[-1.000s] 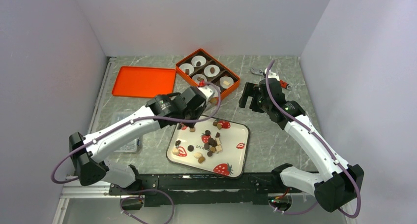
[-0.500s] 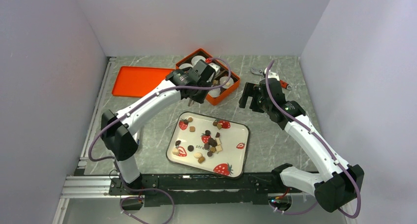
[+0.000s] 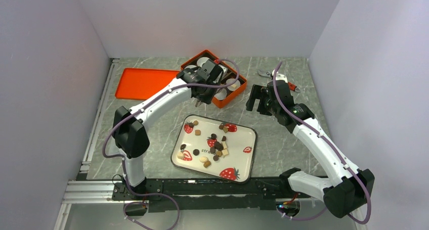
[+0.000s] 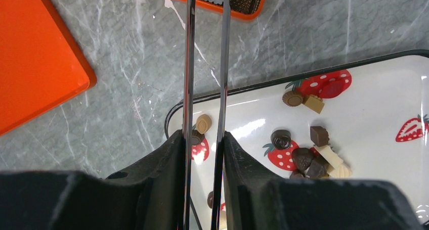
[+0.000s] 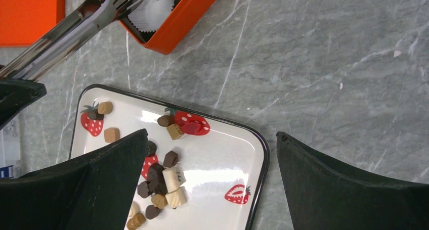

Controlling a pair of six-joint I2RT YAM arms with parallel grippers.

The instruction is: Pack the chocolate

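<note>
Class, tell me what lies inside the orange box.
White pleated paper cups sit in the orange box. The left arm and tongs cover most compartments, so any chocolate there is hidden.

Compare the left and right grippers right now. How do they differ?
The left gripper is closed on metal tongs; the right gripper is wide open and empty. The left gripper's tongs reach to the orange box, tips over a paper cup; the right gripper hangs over the table beside that box, near the strawberry tray. Shared: both are black, two-fingered and held above the table.
</note>
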